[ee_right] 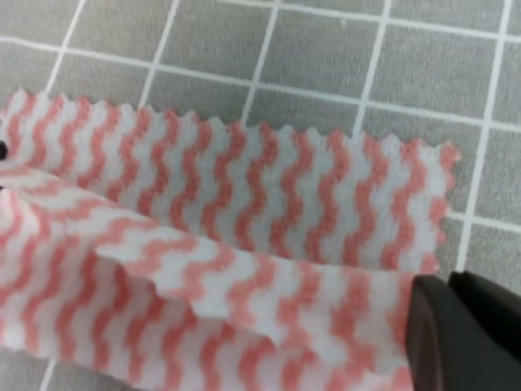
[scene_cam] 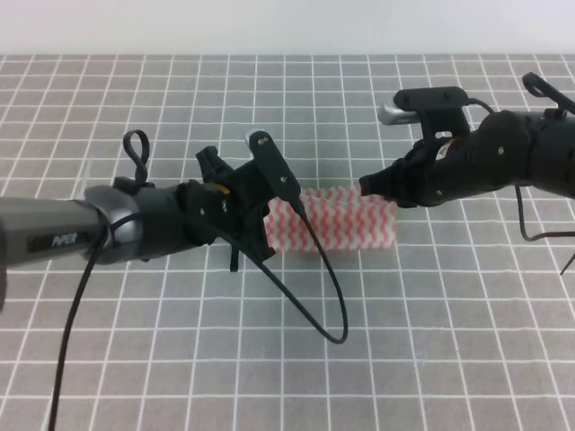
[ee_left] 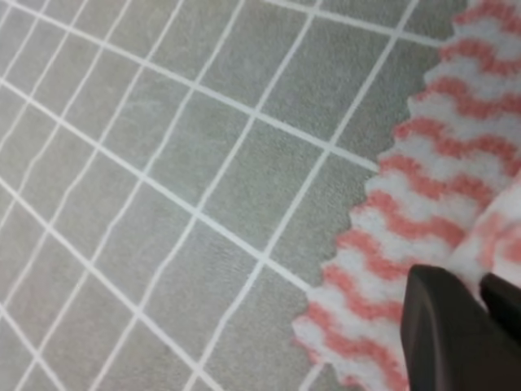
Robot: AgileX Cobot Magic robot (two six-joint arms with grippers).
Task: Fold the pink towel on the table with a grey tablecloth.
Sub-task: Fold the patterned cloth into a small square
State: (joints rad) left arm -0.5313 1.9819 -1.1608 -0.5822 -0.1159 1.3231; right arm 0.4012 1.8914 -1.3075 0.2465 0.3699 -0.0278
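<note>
Pink towel (scene_cam: 346,220) lies centre frame, long axis left-right — left gripper (scene_cam: 269,229) and right gripper (scene_cam: 377,184) each pinch one end, approx. equidistant.

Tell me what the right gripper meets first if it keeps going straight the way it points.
Probably the pink towel: the right gripper points left at its far edge, seemingly already pinching a raised fold.

Plain white wall (scene_cam: 269,25) behind.
</note>
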